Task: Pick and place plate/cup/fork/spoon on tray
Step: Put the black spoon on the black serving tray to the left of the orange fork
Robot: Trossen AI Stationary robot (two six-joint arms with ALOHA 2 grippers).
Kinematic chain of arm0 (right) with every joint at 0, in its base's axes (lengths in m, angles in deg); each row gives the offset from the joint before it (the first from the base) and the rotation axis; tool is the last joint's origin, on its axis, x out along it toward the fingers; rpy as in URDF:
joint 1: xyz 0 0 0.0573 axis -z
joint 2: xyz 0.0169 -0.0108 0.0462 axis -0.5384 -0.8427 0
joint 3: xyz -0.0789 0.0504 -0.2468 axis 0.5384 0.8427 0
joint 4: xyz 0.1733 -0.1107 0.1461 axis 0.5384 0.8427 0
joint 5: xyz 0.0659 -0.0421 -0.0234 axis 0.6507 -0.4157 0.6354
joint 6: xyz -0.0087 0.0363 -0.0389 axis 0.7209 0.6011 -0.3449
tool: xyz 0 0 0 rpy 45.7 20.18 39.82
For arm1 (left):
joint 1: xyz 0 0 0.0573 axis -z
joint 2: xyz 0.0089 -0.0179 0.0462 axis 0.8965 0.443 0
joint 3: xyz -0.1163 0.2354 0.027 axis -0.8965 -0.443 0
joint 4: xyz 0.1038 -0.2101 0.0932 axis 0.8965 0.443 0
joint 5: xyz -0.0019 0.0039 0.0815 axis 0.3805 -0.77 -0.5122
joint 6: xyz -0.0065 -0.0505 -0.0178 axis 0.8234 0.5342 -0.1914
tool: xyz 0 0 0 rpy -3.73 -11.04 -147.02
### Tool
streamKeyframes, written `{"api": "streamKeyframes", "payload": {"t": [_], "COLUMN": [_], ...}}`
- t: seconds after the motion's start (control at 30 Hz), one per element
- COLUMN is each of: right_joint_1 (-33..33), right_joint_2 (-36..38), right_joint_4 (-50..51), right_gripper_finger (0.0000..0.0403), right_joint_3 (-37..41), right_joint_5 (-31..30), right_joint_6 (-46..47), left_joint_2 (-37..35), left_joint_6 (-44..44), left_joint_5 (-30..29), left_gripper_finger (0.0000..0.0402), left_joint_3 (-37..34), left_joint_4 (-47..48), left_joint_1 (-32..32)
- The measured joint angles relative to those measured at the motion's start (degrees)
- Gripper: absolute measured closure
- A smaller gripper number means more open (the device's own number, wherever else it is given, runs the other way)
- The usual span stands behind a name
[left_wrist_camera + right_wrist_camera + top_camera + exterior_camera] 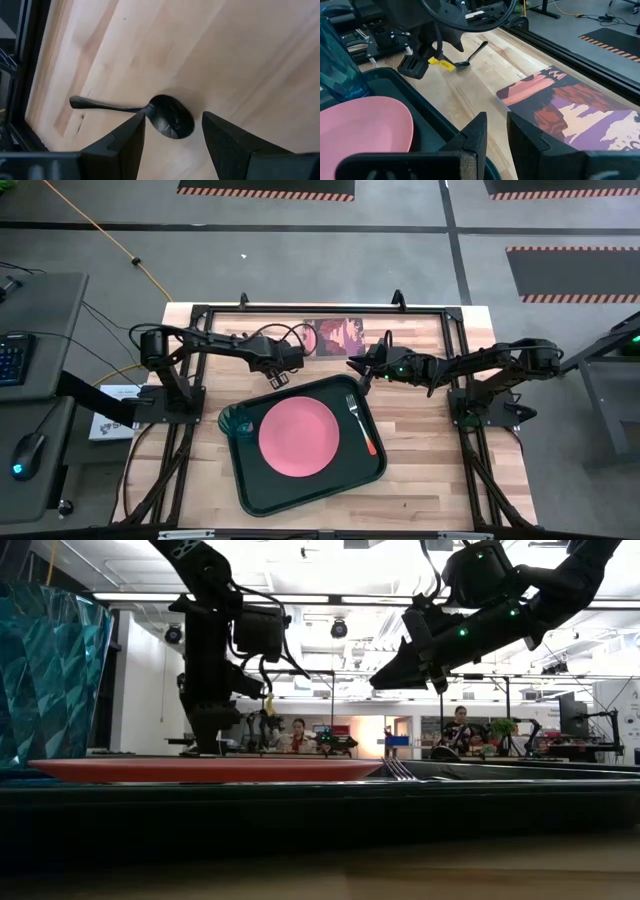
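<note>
Left gripper [172,137] hangs open astride the spoon [170,116] at frame centre; it should descend squarely, pinching the neck; right gripper [495,137] waits, slightly parted.

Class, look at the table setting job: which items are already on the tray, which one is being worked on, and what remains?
Done: the plate, cup and fork already sit on the tray. In hand: the left tool hovers open over the spoon, which lies on the bare wood, not yet gripped. Left: grasp the spoon and place it on the tray. The right tool waits above the tray's far edge.
</note>
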Motion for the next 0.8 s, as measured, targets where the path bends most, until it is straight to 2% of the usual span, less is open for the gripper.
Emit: {"api": "streamKeyframes", "payload": {"t": [0.27,0.43,0.57,0.67,0.8], "right_joint_1": [0.0,0.0,0.0,0.0,0.0], "right_joint_2": [0.0,0.0,0.0,0.0,0.0], "right_joint_4": [0.3,0.4,0.6,0.7,0.7], "right_gripper_finger": [0.0336,0.0336,0.0336,0.0336,0.0336], "right_joint_3": [0.0,0.0,0.0,0.0,0.0], "right_joint_5": [0.0,0.0,0.0,0.0,0.0], "right_joint_6": [0.0,0.0,0.1,0.1,0.1], "left_joint_2": [4.9,5.9,5.5,5.6,5.8], "left_joint_6": [-0.4,0.0,0.8,0.5,0.5], "left_joint_5": [1.8,-3.4,-3.4,-2.9,-1.6], "left_gripper_finger": [0.0213,0.0213,0.0217,0.0236,0.0282], "left_joint_3": [0.0,0.0,0.0,0.0,0.0], "left_joint_4": [-0.1,-0.3,-0.3,-0.1,-0.2], "left_joint_1": [0.0,0.2,-0.1,-0.6,-1.5]}}
